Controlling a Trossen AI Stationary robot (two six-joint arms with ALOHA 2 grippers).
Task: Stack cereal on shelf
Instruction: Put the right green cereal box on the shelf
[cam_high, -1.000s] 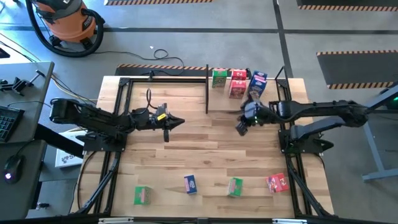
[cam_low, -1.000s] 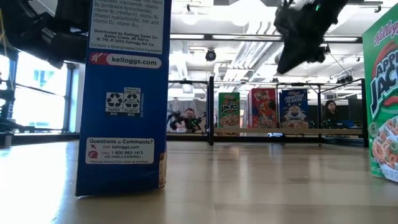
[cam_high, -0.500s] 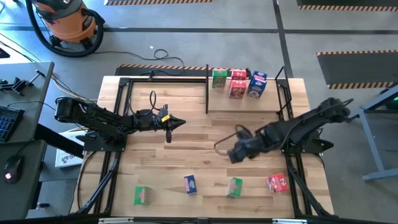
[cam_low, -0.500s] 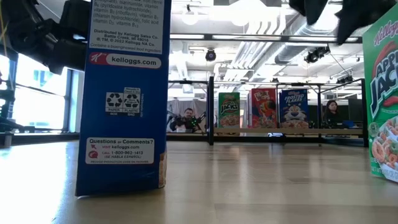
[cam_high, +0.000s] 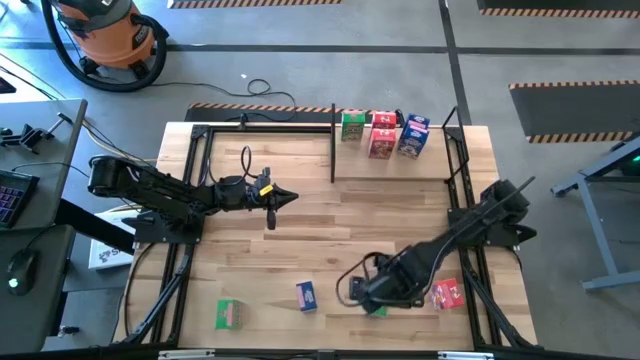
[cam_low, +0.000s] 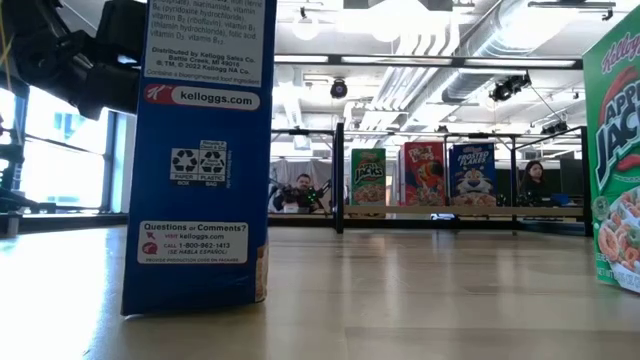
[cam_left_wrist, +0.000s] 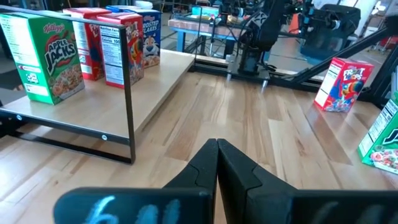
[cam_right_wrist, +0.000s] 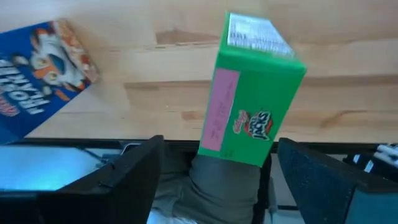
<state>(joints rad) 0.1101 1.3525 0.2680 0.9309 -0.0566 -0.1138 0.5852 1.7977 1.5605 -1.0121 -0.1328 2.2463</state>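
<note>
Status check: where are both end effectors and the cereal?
Right end effector open over front green box. Left end effector shut, idle mid-table. Four boxes on shelf. Nothing obstructing.

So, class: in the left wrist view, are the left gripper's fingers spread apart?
No: the left gripper shows its two dark fingers pressed together with nothing between them, pointing across the bare wood toward the other arm's side.

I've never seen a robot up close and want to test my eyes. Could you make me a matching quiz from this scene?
1 left end effector
2 right end effector
3 shelf
4 loose blue cereal box

A black rods, far side
B open, over green cereal box
C upright near the front edge
D shut, mid-table

Pairs: 1-D, 2-B, 3-A, 4-C
</note>
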